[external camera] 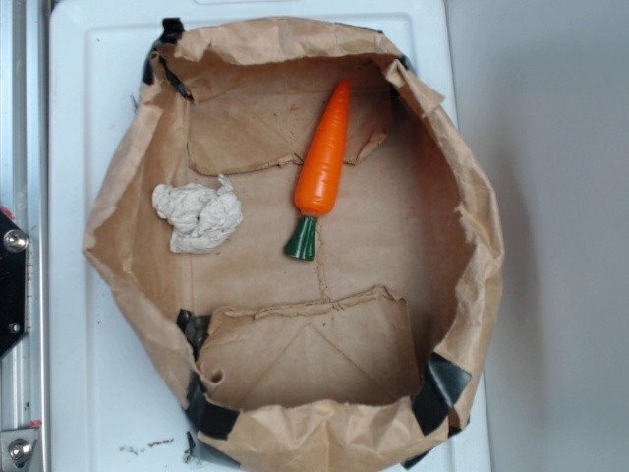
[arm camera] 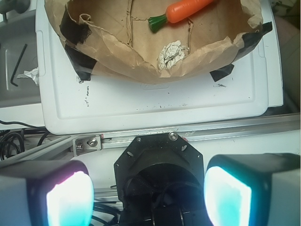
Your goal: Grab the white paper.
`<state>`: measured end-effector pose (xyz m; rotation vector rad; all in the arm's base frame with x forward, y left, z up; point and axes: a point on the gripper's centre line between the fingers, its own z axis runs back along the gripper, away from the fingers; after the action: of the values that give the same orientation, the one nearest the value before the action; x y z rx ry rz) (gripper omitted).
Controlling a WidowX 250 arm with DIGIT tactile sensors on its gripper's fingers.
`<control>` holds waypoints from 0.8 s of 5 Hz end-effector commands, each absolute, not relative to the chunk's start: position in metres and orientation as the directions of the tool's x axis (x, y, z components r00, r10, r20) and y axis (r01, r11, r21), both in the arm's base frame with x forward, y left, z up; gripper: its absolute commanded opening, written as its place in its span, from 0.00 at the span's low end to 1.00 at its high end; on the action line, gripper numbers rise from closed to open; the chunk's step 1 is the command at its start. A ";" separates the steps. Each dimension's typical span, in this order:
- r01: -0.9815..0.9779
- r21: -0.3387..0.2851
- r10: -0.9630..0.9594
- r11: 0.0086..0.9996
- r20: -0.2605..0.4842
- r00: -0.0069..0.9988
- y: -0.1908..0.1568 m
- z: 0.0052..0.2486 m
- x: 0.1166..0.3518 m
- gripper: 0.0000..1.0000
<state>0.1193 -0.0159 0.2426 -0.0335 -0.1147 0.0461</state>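
Observation:
The white paper (external camera: 199,216) is a crumpled off-white wad lying on the left floor of the opened brown paper bag (external camera: 462,236). The wrist view shows the white paper (arm camera: 171,54) just behind the bag's near wall. An orange toy carrot (external camera: 324,162) with a green stem lies right of it, also visible in the wrist view as the carrot (arm camera: 186,10). My gripper (arm camera: 148,195) hangs far back from the bag, above the robot's black base, its two glowing pads (arm camera: 68,197) wide apart with nothing between them. The exterior view does not show the gripper.
The bag sits on a white tray (arm camera: 141,101) and is taped down with black tape (external camera: 437,388). An aluminium rail (arm camera: 225,129) runs between tray and robot base (arm camera: 160,169). A hex key (arm camera: 18,66) and a paper scrap (arm camera: 30,74) lie left of the tray.

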 end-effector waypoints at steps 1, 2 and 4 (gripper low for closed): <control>-0.044 -0.036 0.048 0.998 0.114 0.992 -0.016 0.243 0.119 1.00; -0.152 -0.029 0.155 0.988 0.100 0.983 -0.021 0.237 0.159 1.00; -0.155 -0.181 0.188 0.971 0.179 0.966 0.007 0.211 0.227 1.00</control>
<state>0.2234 0.0055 0.1995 -0.1705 -0.1603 0.1709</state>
